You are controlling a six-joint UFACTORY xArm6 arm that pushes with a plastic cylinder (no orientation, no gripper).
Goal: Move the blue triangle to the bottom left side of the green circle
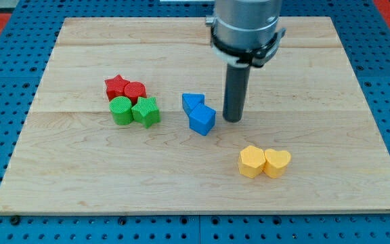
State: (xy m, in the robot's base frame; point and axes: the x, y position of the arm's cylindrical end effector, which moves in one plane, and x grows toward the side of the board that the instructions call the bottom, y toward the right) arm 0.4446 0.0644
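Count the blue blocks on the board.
2. The blue triangle sits near the board's middle; the blue cube touches it just below-right. My tip stands right of both. None seems hidden.

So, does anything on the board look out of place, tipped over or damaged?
Nothing stands out. The blocks sit in tidy pairs: red star by a red block, green circle by a green star, blue triangle by a blue cube, two yellow blocks at the lower right. My tip rests right of the blue pair.
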